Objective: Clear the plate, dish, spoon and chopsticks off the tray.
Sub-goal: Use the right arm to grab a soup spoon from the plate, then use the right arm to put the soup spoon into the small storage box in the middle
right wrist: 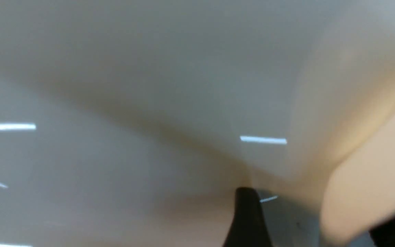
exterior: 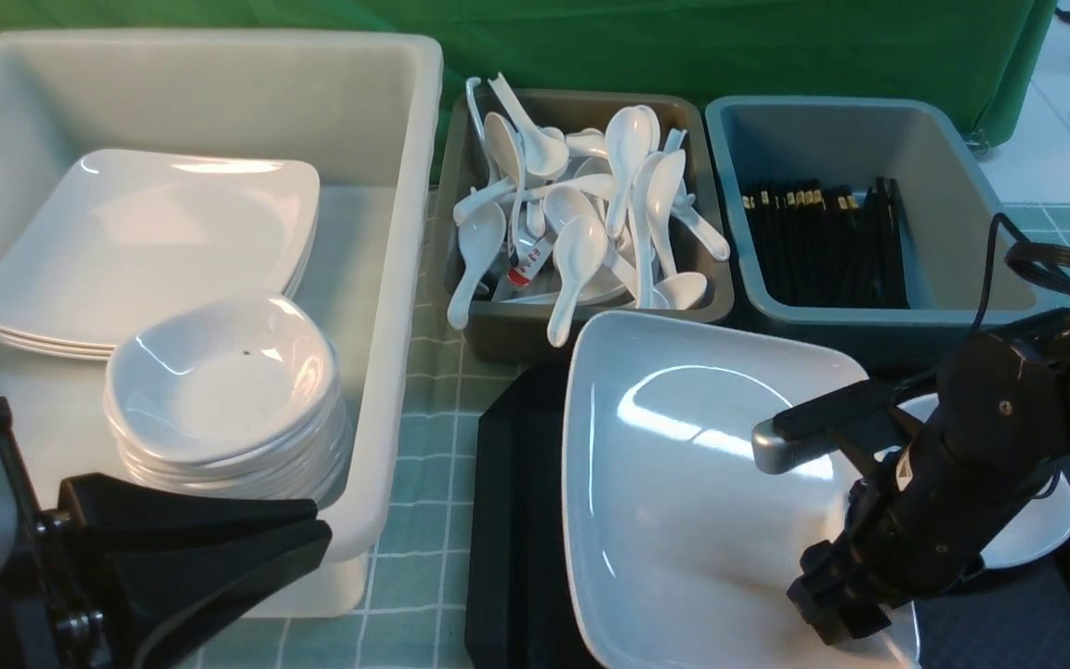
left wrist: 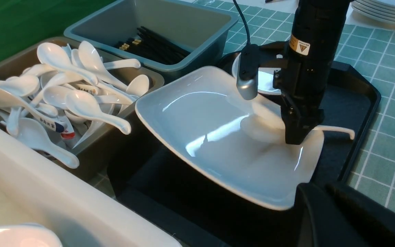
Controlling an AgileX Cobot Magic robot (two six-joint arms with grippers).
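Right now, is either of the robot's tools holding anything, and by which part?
Nothing looks held: the right tool hangs open at the spoon lying on the plate, and the left tool is shut and empty.

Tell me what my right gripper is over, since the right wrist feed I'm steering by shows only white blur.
Observer: The right gripper is low over the plate, at its near right corner.
Operator: Anything under it?
Observer: The spoon lies there, its handle poking out past the plate's rim.
Operator: Is the plate flat?
Observer: It looks tilted, with its far left corner raised beside the spoon bin.
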